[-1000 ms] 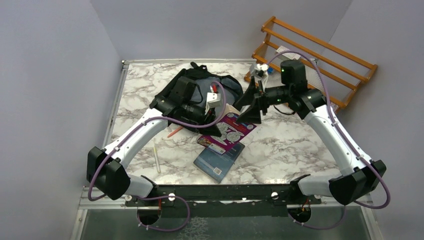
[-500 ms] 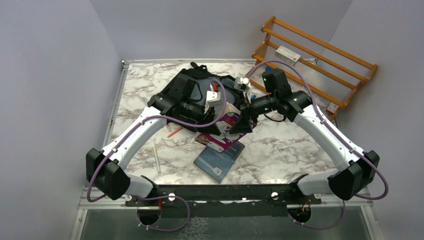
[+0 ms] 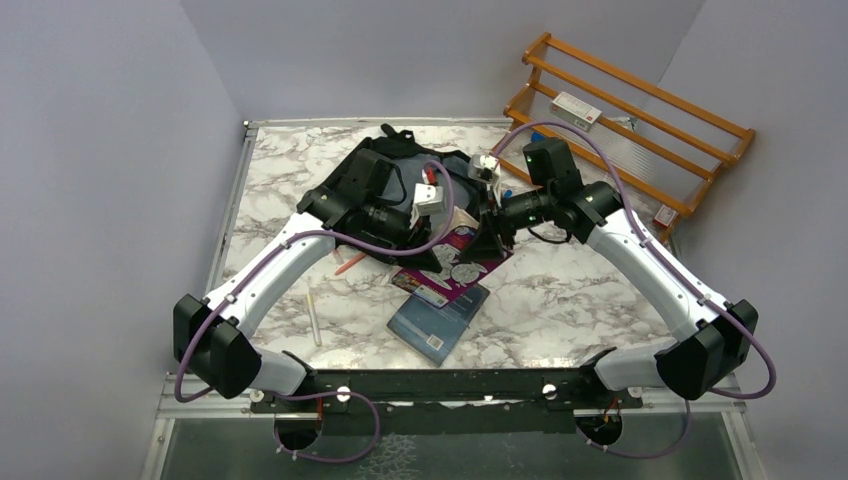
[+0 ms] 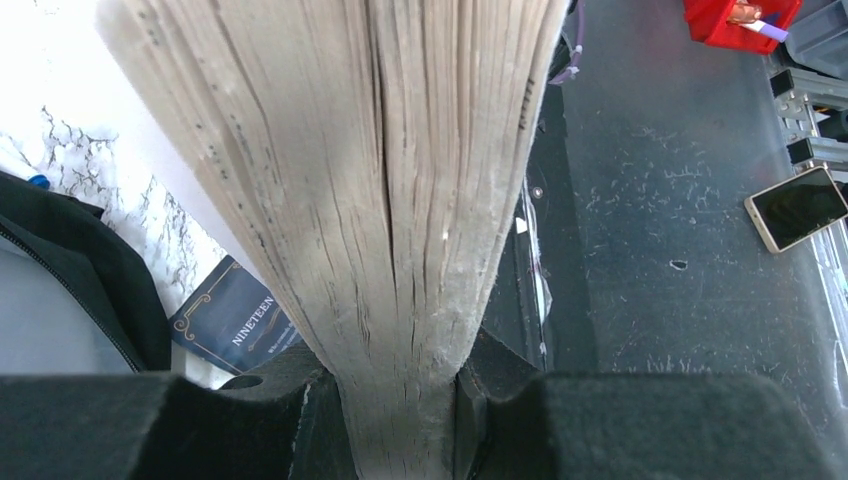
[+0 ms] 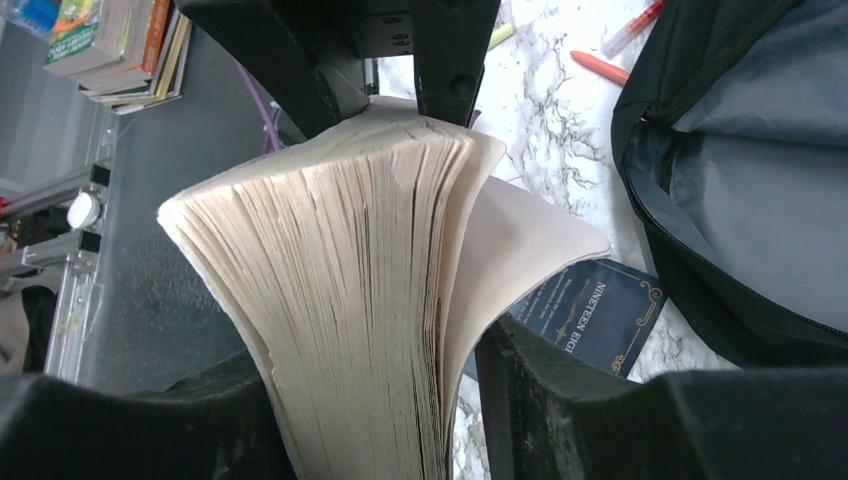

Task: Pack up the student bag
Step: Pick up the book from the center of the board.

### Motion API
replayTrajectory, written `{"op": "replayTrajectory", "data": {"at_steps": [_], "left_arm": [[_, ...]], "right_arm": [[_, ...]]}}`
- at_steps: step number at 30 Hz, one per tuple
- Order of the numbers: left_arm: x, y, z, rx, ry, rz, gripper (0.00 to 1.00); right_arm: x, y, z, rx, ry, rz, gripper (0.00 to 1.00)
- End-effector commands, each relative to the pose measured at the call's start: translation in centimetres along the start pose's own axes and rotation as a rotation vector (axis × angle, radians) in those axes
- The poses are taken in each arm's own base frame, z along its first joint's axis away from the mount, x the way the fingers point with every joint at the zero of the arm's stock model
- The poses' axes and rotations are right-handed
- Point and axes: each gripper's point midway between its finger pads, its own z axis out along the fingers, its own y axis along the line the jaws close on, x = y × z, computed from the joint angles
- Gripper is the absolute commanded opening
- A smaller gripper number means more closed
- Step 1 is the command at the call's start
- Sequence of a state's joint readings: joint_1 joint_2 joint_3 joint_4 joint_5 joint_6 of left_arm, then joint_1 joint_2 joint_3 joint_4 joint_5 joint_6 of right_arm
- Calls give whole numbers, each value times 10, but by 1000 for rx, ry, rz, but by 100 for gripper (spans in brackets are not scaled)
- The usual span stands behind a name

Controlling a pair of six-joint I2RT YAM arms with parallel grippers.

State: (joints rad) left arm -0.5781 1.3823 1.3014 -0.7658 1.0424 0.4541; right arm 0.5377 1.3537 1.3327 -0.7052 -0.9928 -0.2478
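Up between the left gripper [image 4: 400, 425] and right gripper [image 5: 372, 405], a thick paperback [image 4: 380, 200] sits clamped by the left one, student bag [image 5: 760, 190] just beside them.

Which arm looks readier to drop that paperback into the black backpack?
Left, probably: the left gripper clamps the thick cream-paged paperback beside the open black fabric backpack; the right gripper only straddles it.

My left arm [image 3: 275, 268] reaches from the near left corner of the table [image 3: 570, 290] toward its middle. My left gripper [image 4: 400, 430] is clamped on the bound end of a paperback [image 4: 380, 200]. My right arm [image 3: 650, 262] bends in from the near right corner, wrist facing the left one. My right gripper [image 5: 372, 400] straddles the same paperback's page edges, a finger [image 5: 620, 420] on each side; whether they press I cannot tell.
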Motion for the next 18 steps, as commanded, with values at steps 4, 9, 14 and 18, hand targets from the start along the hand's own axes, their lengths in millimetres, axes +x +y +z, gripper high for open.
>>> {"op": "replayTrajectory", "data": {"at_steps": [4, 9, 14, 18], "left_arm": [[-16, -9, 6, 59, -29, 62, 0], [-13, -8, 7, 49, -17, 61, 0], [-13, -1, 7, 23, -5, 47, 0], [-14, 7, 6, -23, 10, 39, 10]], "right_arm": [[-3, 9, -3, -10, -9, -33, 61], [-1, 12, -4, -17, -4, -33, 43], [1, 13, -5, -16, 1, -32, 11], [-3, 18, -9, 0, -22, -40, 1]]}}
